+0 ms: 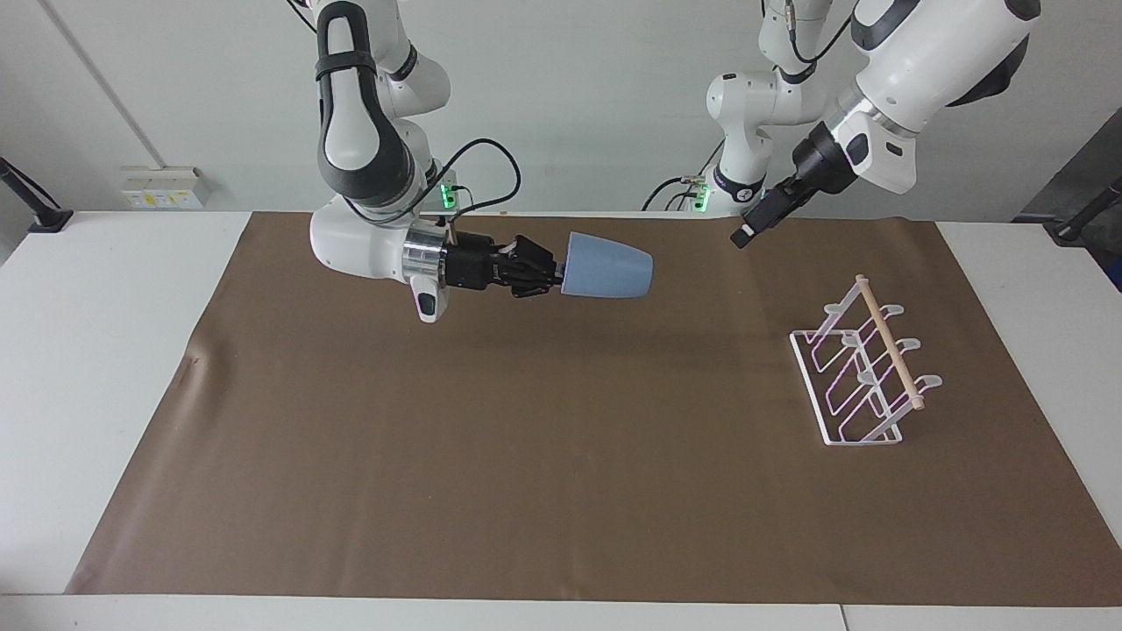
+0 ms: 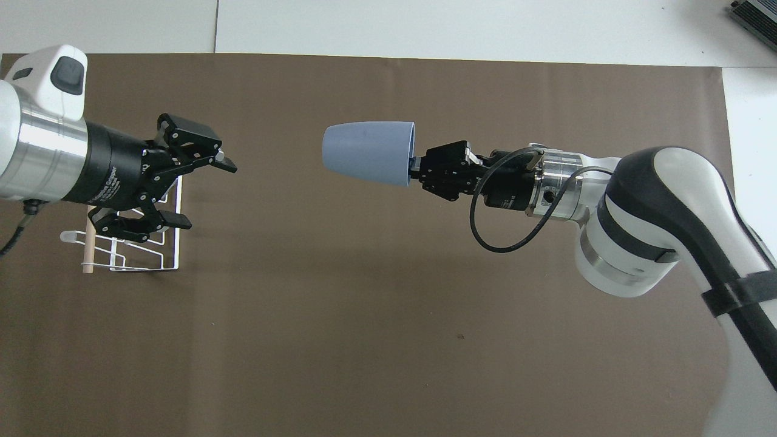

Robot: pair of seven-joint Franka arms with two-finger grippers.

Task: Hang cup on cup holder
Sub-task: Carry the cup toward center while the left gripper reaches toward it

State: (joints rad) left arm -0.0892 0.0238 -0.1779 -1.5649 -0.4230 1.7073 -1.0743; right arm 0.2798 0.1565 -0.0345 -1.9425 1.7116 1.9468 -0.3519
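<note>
The light-blue cup (image 1: 609, 265) (image 2: 367, 152) hangs on its side in the air over the brown mat, its base pointing toward the left arm's end of the table. My right gripper (image 1: 561, 270) (image 2: 415, 170) is shut on the cup's rim. The white wire cup holder (image 1: 863, 377) (image 2: 139, 260), with a wooden dowel along its top, stands on the mat at the left arm's end. My left gripper (image 1: 745, 235) (image 2: 209, 194) is open and empty, raised above the mat between holder and cup, pointing toward the cup. In the overhead view it covers part of the holder.
The brown mat (image 1: 526, 456) covers most of the white table (image 1: 105, 350). Both arm bases stand at the robots' edge. A grey device (image 2: 756, 15) sits at a table corner farthest from the robots.
</note>
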